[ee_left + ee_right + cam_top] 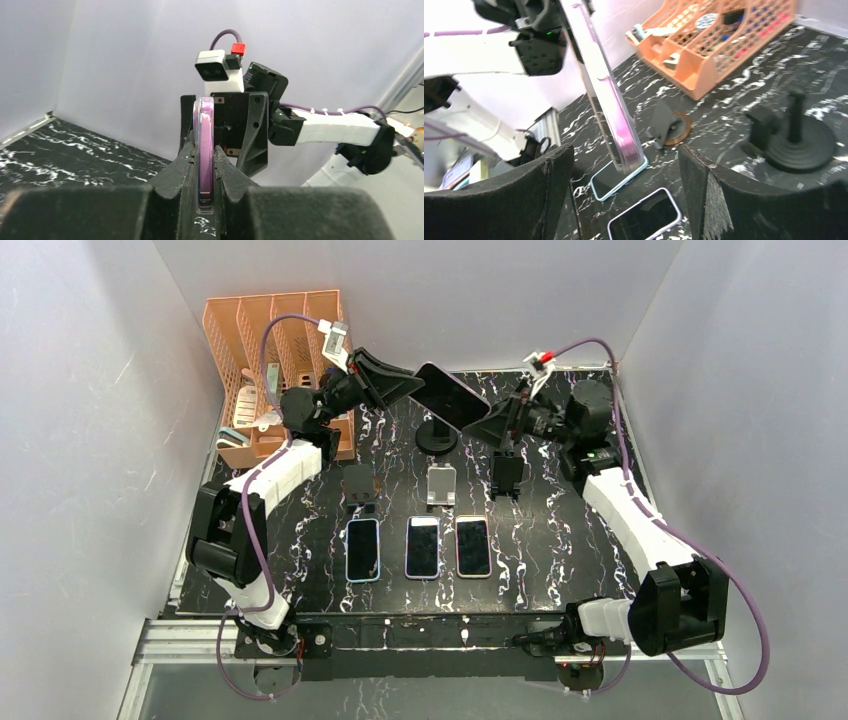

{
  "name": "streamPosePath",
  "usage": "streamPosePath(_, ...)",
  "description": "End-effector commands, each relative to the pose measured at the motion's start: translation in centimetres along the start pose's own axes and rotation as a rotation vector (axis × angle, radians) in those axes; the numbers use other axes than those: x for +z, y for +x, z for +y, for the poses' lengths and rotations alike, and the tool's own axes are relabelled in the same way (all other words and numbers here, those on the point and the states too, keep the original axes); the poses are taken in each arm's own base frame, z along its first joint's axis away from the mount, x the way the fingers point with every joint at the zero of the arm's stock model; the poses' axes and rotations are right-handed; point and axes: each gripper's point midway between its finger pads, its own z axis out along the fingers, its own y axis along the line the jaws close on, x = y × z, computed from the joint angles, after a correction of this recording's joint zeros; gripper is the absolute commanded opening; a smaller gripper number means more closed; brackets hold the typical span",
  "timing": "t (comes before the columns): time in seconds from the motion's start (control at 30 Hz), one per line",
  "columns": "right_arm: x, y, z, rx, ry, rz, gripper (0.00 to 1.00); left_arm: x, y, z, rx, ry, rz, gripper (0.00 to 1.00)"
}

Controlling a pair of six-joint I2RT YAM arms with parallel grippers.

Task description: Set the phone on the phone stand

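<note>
Phone [452, 395] clamped edgewise in left gripper [414, 386], right gripper [484, 426] spread just beside.

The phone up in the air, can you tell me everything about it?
The phone is a thin slab with a shiny lilac rim, rounded corners and a dark glossy face. It hangs tilted in the air near the round black stand. The left gripper pinches one end; the right gripper stands open around the other end, not touching.

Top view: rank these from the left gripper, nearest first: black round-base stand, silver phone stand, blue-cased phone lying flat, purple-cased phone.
1. Purple-cased phone, clamped in the left gripper.
2. Black round-base stand, under that phone.
3. Silver phone stand, mid-table.
4. Blue-cased phone, near row, leftmost.
</note>
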Motion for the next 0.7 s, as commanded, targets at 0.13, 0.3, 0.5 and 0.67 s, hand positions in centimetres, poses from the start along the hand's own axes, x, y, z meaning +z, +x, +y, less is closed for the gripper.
streamPosePath(0.13, 1.7, -2.0, 3.7, -0.177, -0.133, -0.049, 0.79, -0.1, -2.9, -4.7, 0.017, 0.140, -0.122, 0.00)
streamPosePath(0.3, 1.9, -2.0, 3.8, -0.183, -0.148, -0.043, 0.72, -0.1, -2.6, -4.5, 0.012, 0.143, -0.118, 0.00)
streamPosePath(0.5, 2.7, -1.6, 4.2, -0.183, -0.198, -0.011, 0.61, -0.1, -2.4, -4.4, -0.007, 0.154, -0.117, 0.00)
streamPosePath(0.67, 3.7, -1.1, 4.7, -0.188, -0.237, 0.036, 0.51, -0.1, -2.2, -4.0, -0.017, 0.155, -0.114, 0.00)
